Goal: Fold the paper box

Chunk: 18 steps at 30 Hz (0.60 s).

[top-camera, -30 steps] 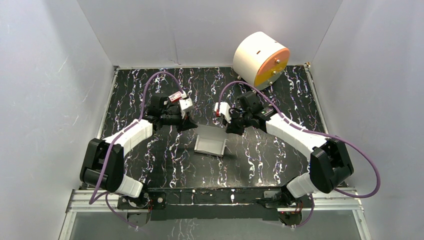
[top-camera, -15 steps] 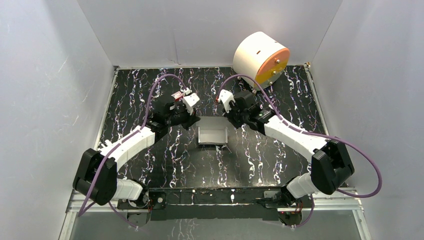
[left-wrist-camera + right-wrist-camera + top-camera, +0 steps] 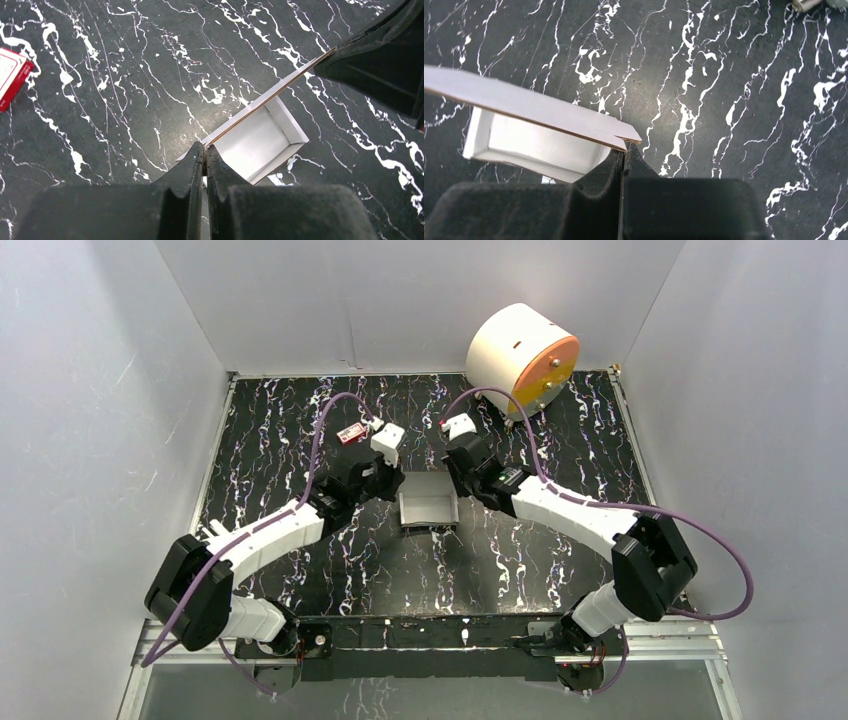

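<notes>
**Both claws pinched on the box's raised flap**

The left claw (image 3: pixel 205 150) is closed right down. Its two dark fingers are pressed together with only a thin seam between them, and the near corner of a white cardboard flap (image 3: pixel 524 107) is nipped in that seam. The right claw (image 3: pixel 624 149) is just as tight, its tips meeting on the opposite corner of the same flap, right where a small notch is cut into the card. Each claw holds one end of the flap, so its brown cut edge runs as a straight line from one to the other.

The flap belongs to the paper box (image 3: pixel 428 508), which sits on the table between the two wrists, about midway across and a little forward of the middle. Below the held flap, the body of the box is an open white tray with low walls standing up on its sides and its floor showing. The flap rises from the far side and stands tilted over the tray rather than lying flat.

Further out is the black, white-veined tabletop (image 3: pixel 280 440). A small red item (image 3: pixel 350 433) lies just beyond the left wrist, apart from the box. A big white cylinder (image 3: pixel 520 358) with an orange face stands at the far right corner, well away.
</notes>
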Available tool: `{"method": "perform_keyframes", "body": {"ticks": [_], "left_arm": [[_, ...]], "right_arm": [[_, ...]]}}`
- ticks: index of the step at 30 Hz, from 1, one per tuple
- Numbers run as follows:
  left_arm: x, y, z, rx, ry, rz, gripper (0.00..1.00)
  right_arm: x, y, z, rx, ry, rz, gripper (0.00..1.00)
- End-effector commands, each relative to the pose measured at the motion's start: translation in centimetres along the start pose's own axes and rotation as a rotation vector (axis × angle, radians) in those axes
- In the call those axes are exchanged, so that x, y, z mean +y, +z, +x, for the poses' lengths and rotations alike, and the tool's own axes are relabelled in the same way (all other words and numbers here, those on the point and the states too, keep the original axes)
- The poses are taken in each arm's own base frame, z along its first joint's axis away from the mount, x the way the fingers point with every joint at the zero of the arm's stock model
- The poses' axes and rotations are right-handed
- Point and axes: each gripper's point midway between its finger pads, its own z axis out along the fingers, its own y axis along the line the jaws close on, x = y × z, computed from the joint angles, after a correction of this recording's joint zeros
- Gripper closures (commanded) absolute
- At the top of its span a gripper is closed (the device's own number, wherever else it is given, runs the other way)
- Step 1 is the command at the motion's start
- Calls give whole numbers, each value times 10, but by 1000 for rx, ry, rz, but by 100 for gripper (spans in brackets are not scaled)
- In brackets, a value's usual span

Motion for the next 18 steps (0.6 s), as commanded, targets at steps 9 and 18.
{"method": "perform_keyframes", "body": {"ticks": [9, 18], "left_arm": [[-1, 1, -31, -184, -124, -367, 100], [23, 2, -21, -238, -119, -592, 100]], "right_arm": [[17, 4, -39, -93, 345, 160, 94], [23, 14, -32, -84, 424, 263, 93]]}}
